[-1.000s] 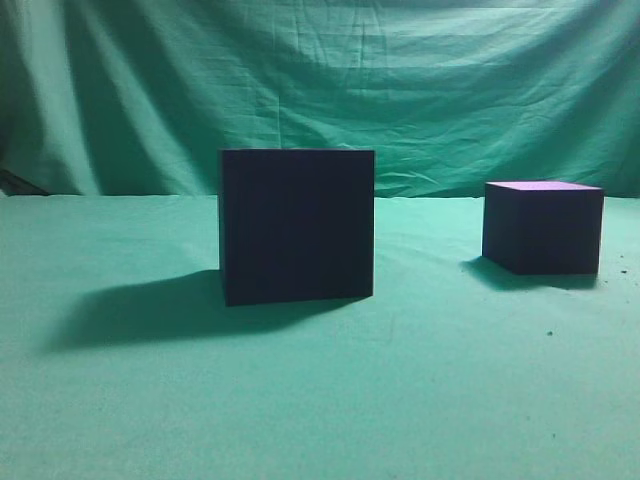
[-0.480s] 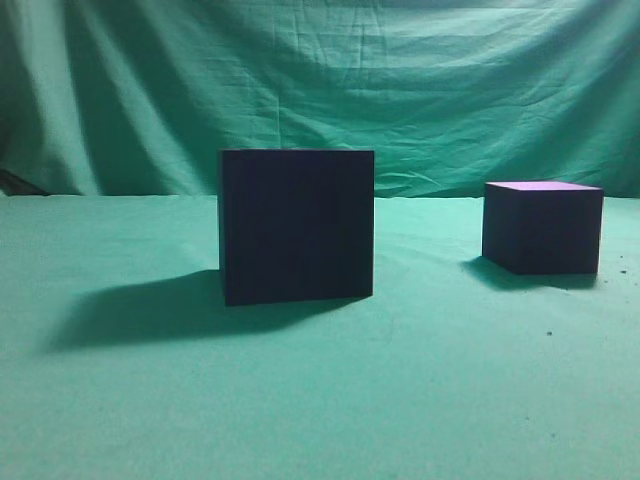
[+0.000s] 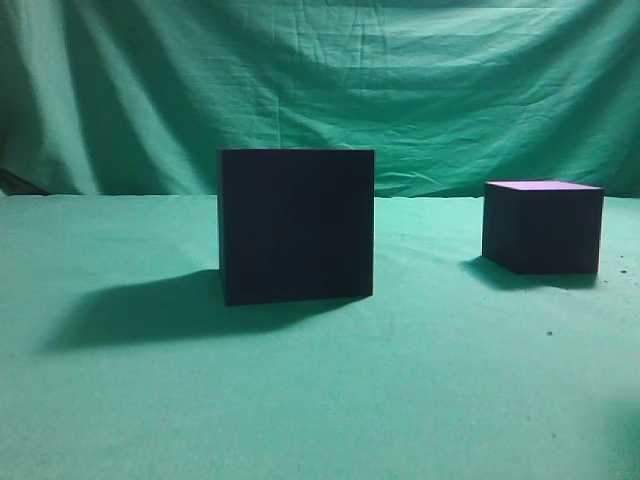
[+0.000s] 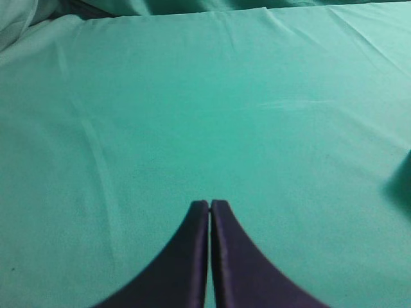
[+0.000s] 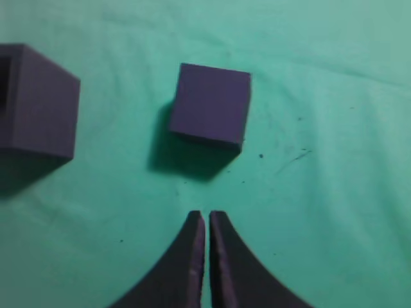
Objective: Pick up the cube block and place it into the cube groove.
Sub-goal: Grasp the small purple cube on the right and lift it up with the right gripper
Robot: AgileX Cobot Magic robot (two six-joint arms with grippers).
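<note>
The cube block (image 3: 543,227), small, dark navy with a lighter purple top, stands on the green cloth at the right. It also shows in the right wrist view (image 5: 210,106), ahead of my right gripper (image 5: 207,213), which is shut and empty, well short of the block. The cube groove (image 3: 297,225), the larger near-black box, stands left of centre; its corner and open top show at the left edge of the right wrist view (image 5: 35,99). My left gripper (image 4: 209,203) is shut and empty over bare cloth. Neither gripper shows in the exterior view.
A green cloth (image 3: 320,400) covers the table and hangs as a backdrop (image 3: 320,80) behind. A dark shadow (image 4: 401,186) sits at the right edge of the left wrist view. A faint shadow (image 3: 625,440) lies at the exterior view's lower right corner.
A faint shadow has appeared at the lower right corner of the exterior view. Both cubes stay where they were.
</note>
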